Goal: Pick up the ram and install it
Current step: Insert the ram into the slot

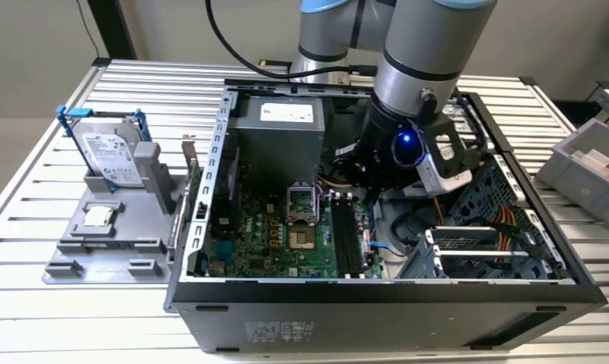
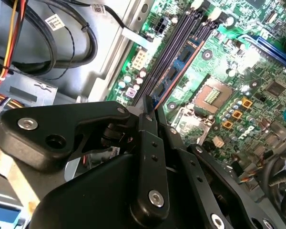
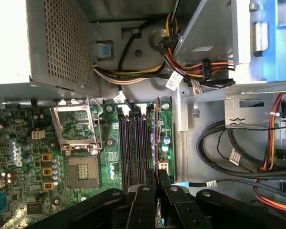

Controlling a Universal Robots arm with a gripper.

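My gripper (image 3: 157, 186) is shut on the ram (image 3: 157, 138), a thin bluish-green stick seen edge-on in the first wrist view. In the second wrist view the ram (image 2: 174, 76) shows its chips, with its near end clamped in the gripper (image 2: 150, 114). It stands on edge, parallel to the black memory slots (image 3: 133, 148), along the outermost one on the side toward the cables. Whether it sits down in the slot I cannot tell. In the exterior view the arm's wrist (image 1: 406, 152) reaches down into the open case just behind the slots (image 1: 346, 235).
Beside the slots is an open processor socket (image 3: 76, 124). A grey power supply (image 1: 279, 129) is at the back of the case, and bundled cables (image 3: 238, 152) and a drive cage (image 1: 486, 243) lie on the other side. Outside, a grey stand holds a hard drive (image 1: 112, 155) and a small chip (image 1: 97, 218).
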